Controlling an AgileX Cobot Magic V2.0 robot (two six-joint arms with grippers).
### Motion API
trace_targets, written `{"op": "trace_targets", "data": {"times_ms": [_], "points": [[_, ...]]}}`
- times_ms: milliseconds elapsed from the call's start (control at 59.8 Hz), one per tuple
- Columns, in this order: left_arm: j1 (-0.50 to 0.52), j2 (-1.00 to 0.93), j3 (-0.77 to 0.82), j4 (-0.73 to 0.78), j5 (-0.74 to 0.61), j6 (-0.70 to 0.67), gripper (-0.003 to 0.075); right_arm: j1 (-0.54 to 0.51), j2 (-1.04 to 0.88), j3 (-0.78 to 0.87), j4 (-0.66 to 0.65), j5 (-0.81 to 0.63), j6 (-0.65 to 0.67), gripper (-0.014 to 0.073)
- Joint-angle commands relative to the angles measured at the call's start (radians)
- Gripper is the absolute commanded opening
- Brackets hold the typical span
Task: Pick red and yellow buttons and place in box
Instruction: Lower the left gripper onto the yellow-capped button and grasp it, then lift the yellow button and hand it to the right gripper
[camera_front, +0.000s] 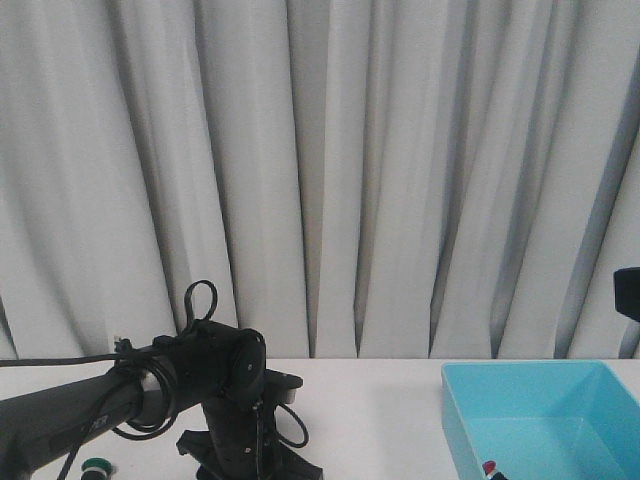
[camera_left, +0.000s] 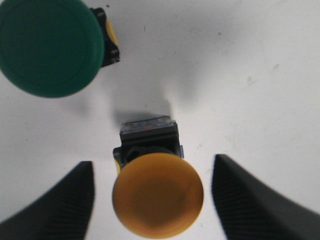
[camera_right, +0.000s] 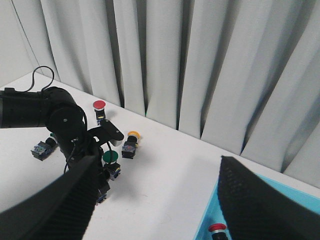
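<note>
Left wrist view: wide-spread left gripper (camera_left: 157, 200) straddles the domed yellow-capped button (camera_left: 157, 201), bare white table (camera_left: 250, 75) either side; round green-capped button (camera_left: 47, 46) nearby. Right gripper (camera_right: 155, 200) gapes empty.

left arm (camera_front: 120, 395): black, round joint | thin black cables loop over it | claw fingers (camera_left: 60, 200): dark, fine ribbed lines

the front view looks forward low over the table (camera_front: 370, 400) at the curtain (camera_front: 330, 170), catching the left arm (camera_front: 120, 400) and the box (camera_front: 545, 415) at the right. the left wrist view looks straight down, very near a yellow button (camera_left: 157, 200) and a green button (camera_left: 47, 47). the right wrist view looks from high on the right across to the left, sharing the left arm (camera_right: 45, 112), curtain (camera_right: 200, 65) and box (camera_right: 260, 220) with the front view.
</note>
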Motion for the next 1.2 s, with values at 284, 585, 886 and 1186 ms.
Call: {"op": "trace_targets", "data": {"times_ms": [284,585,886,1186], "points": [[0.002,-0.085,-0.028,-0.003,-0.013,0.005,-0.0008,-0.001,-0.002,-0.031,0.023,-0.069,-0.054,0.0484],[0.001,-0.258,-0.181,-0.097,0.066,0.146,-0.0006,0.119,0.031,-0.031,0.001,-0.066,-0.386,0.0484],[0.001,-0.511,-0.245,-0.503,0.076,0.362,-0.0006,0.244,0.128,-0.031,-0.122,-0.114,-0.457,0.0484],[0.001,-0.614,-0.245,-0.761,0.102,0.410,-0.0006,0.290,0.209,-0.031,-0.107,-0.205,-0.468,0.0484]]}}
